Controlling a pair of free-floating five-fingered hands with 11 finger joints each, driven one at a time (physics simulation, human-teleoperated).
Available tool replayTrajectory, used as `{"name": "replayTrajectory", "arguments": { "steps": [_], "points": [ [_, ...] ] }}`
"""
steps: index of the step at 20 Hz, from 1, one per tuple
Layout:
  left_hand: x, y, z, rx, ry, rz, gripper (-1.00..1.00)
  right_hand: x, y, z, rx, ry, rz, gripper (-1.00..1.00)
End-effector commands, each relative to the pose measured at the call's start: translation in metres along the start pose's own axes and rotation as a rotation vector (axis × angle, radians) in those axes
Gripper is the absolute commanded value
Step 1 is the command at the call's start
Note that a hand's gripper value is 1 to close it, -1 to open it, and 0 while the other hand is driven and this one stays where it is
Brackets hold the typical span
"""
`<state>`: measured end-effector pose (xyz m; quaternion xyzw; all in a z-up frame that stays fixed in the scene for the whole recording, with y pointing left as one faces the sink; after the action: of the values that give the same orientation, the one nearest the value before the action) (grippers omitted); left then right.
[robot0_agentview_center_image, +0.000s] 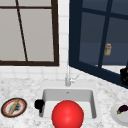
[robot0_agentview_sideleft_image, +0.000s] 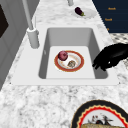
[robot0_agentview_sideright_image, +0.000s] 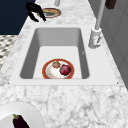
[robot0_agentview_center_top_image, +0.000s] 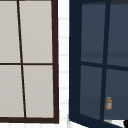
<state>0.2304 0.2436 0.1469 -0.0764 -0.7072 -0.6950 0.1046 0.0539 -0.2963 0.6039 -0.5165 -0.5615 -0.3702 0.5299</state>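
Two robot hands, well apart, both hovering.

I see my left robot hand (robot0_agentview_center_image: 39, 104) low at the left, palm down, fingers drooping and loosely curled around nothing (robot0_agentview_sideleft_image: 110, 58). My right robot hand (robot0_agentview_center_image: 124, 75) hangs high at the far right edge; I cannot make out its fingers.

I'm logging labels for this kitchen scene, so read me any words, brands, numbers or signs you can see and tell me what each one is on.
No text can be read.
Small amber jar with a pale label behind the dark blue glass cabinet door: label too blurred to read.
Round plate with a red and black rim on the marble counter: dark marks in its middle, too blurred to tell whether they are writing.
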Motion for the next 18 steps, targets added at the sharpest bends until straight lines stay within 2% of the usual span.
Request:
{"name": "replayTrajectory", "arguments": {
  "steps": [1,10,18],
  "points": [
    [0.0,0.0,0.0,0.0,0.0,0.0,0.0,-0.025,-0.022,0.034,-0.013,-0.031,0.001,1.0],
    [0.0,0.0,0.0,0.0,0.0,0.0,0.0,-0.037,-0.06,0.124,-0.139,-0.131,-0.063,1.0],
    [0.0,0.0,0.0,0.0,0.0,0.0,0.0,-0.04,-0.086,0.213,-0.242,-0.243,-0.081,1.0]
  ]
}}
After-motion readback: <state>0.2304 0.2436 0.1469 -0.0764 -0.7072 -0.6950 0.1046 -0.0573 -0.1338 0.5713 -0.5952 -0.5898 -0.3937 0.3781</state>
